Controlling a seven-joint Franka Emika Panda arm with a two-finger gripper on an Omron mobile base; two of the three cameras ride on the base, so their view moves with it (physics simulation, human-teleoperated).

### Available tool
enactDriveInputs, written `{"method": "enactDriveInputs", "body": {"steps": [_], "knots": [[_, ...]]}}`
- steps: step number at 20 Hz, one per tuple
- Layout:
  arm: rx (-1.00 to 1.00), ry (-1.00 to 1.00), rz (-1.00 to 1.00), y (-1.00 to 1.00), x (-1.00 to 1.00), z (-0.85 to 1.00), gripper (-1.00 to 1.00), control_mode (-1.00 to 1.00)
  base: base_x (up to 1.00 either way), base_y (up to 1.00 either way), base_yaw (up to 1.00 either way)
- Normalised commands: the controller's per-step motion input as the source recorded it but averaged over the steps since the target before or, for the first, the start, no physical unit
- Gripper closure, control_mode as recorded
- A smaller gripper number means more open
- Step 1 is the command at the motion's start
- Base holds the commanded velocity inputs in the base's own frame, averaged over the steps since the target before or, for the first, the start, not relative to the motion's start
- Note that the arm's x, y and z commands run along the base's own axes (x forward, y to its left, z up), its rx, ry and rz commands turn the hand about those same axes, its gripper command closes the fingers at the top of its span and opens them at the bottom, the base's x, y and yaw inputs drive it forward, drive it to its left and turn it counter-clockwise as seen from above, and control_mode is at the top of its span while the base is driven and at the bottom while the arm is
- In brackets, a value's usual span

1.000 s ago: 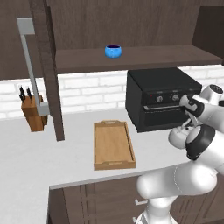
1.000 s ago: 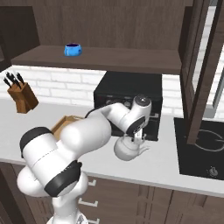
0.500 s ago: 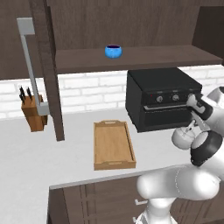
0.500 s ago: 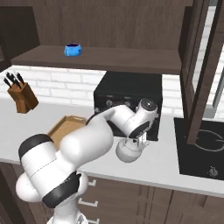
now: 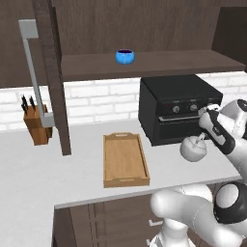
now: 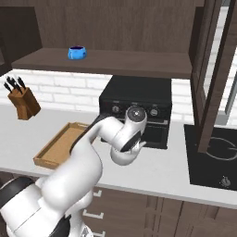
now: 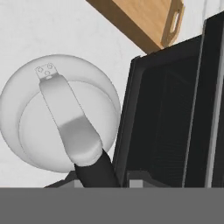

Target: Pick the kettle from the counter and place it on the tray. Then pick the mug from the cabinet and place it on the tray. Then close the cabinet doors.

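Note:
The silver kettle [image 5: 193, 150] is at the right of the counter [image 5: 29, 173], just in front of a black oven. My gripper [image 5: 202, 139] reaches down onto its arched handle [image 7: 70, 118] and is shut on it; in the hand view the kettle [image 7: 26, 127] lies right below the hand, its handle running down between the fingers. The wooden tray [image 5: 126, 182] lies to the kettle's left with nothing on it. The blue mug [image 5: 125, 56] stands on the shelf of the open cabinet [image 5: 159, 65]. One cabinet door [image 5: 50, 72] hangs open on the left.
A black countertop oven [image 5: 173, 103] stands close behind the kettle. A knife block [image 5: 37, 124] sits at the far left by the brick wall. In the right base view the other open door [image 6: 213, 69] hangs above a black cooktop [image 6: 213, 157].
The jaws have shut on the kettle's handle. The hand and the kettle have since shifted slightly left, toward the tray.

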Motion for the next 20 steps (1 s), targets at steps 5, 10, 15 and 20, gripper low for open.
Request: {"method": "enactDriveInputs", "body": {"steps": [5, 10, 15, 20], "knots": [[-0.19, -0.01, -0.05, 1.0, 0.0, 0.3, 1.0, -1.0, 0.0, 0.0, 0.0], [-0.25, 0.01, -0.1, 1.0, 0.0, 0.28, 1.0, -1.0, 0.0, 0.0, 0.0], [-0.22, 0.01, -0.08, 1.0, 0.1, 0.24, 1.0, -1.0, 0.0, 0.0, 0.0], [-0.15, 0.05, -0.04, 0.98, 0.15, 0.28, 1.0, -1.0, 0.0, 0.0, 0.0]]}}
